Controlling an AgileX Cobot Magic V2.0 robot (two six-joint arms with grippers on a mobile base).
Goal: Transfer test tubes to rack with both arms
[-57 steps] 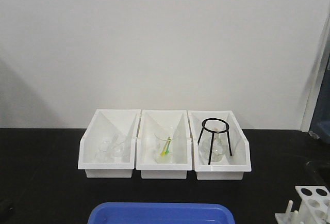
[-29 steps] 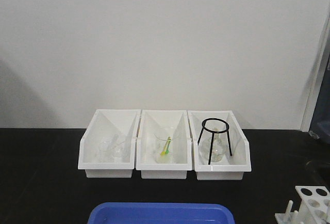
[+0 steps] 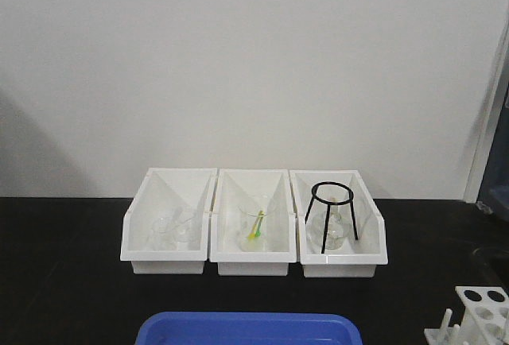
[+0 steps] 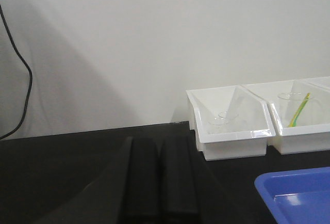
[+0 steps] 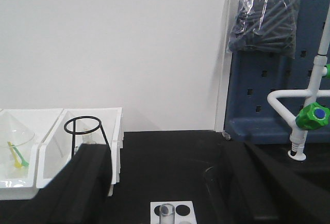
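Observation:
The white rack stands at the table's front right corner, cut off by the frame edge. In the right wrist view the rack lies just below and between my wide-apart black fingers. A pale peg of the rack stands upright there. My right gripper is open and holds nothing. My left gripper hovers over the black table left of the bins, its two fingers pressed together with nothing between them. Neither arm shows in the front view.
Three white open bins with glassware line the back; the right one holds a black tripod stand. A blue tray sits at the front edge. A white tap with a green knob and a blue pegboard stand at the right.

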